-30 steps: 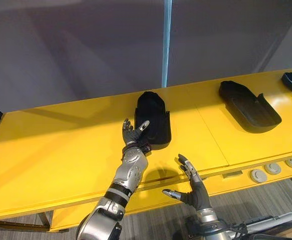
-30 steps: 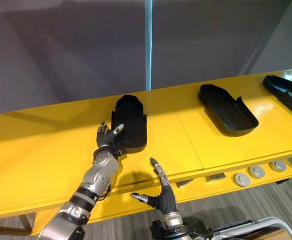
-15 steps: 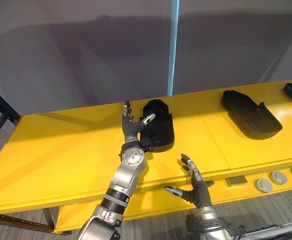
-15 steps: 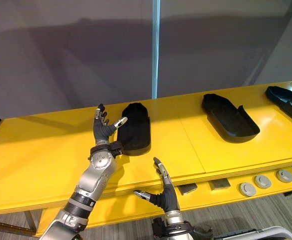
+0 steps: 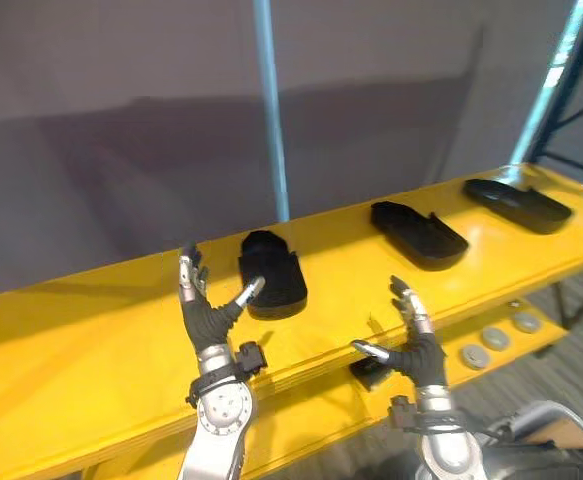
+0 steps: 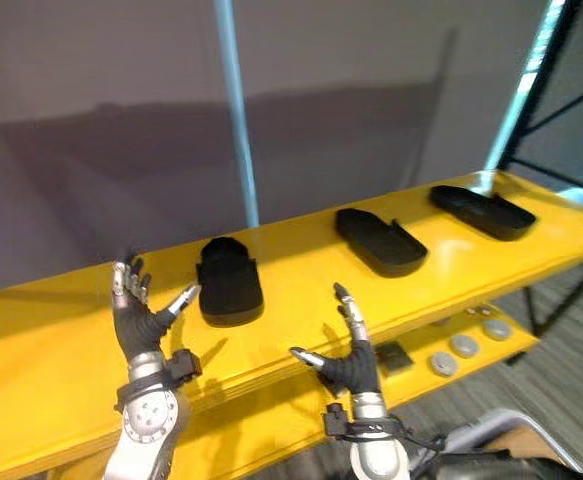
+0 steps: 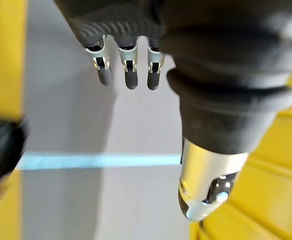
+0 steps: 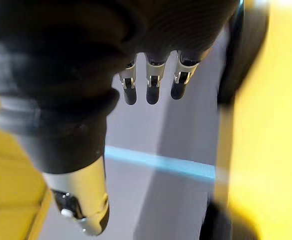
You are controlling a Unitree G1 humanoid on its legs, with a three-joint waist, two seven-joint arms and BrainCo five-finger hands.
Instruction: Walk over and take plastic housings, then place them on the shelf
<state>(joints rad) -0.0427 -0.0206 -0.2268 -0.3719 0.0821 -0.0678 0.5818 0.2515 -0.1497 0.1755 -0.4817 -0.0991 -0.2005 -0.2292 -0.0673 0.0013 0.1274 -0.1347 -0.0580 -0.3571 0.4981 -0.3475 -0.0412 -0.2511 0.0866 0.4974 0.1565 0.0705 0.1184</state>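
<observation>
we are looking at a plain grey wall that is running across the back. a light blue upright post is standing in front of it, left of middle. at our far right a second light blue post is rising at a slant, and black metal struts are running just beside it. low down at our right, three grey round discs are lying in a row on a lower ledge, with a dark flat square piece just beside them. grey wood-patterned floor is showing beneath.
</observation>
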